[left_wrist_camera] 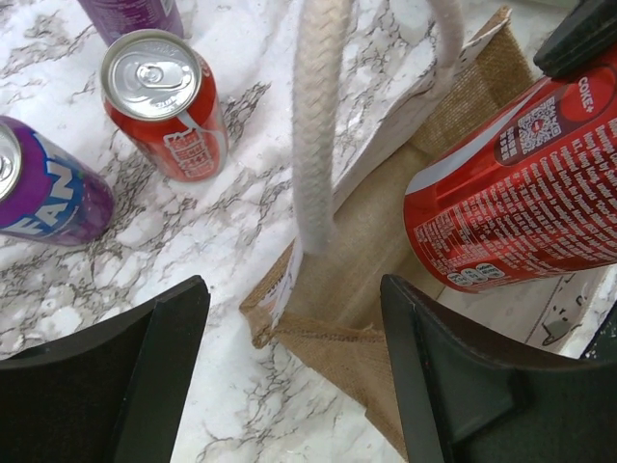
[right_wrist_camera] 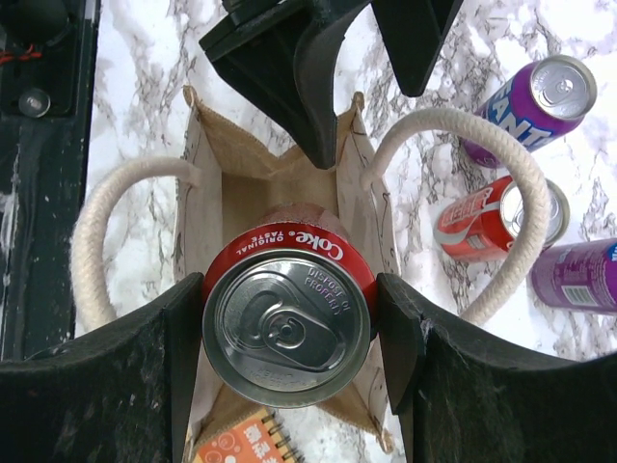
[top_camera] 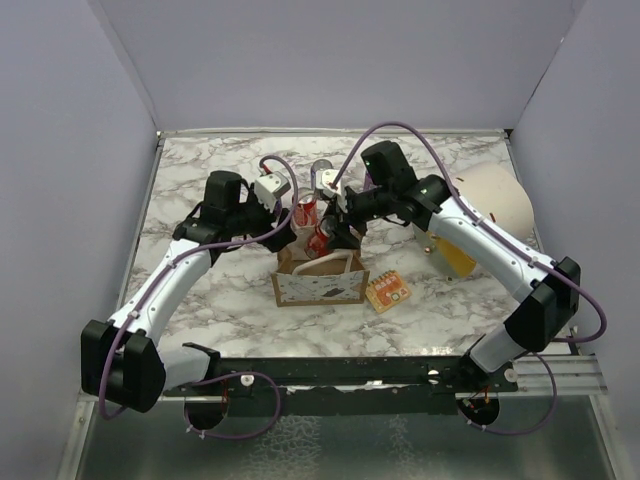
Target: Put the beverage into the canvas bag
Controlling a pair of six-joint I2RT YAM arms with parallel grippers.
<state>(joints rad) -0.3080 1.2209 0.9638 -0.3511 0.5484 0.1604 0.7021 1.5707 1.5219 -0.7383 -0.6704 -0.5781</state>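
The canvas bag stands open in the middle of the table, tan with white rope handles. My right gripper is shut on a red Coke can and holds it tilted right over the bag's open mouth; the can's bottom dips between the walls. The can also shows in the left wrist view. My left gripper is open and straddles the bag's far corner, one finger over the inside, the other finger outside over the marble.
A second red can and two purple cans stand behind the bag. An orange spiral notebook lies right of the bag. A big white drum-like thing and a yellow item sit far right.
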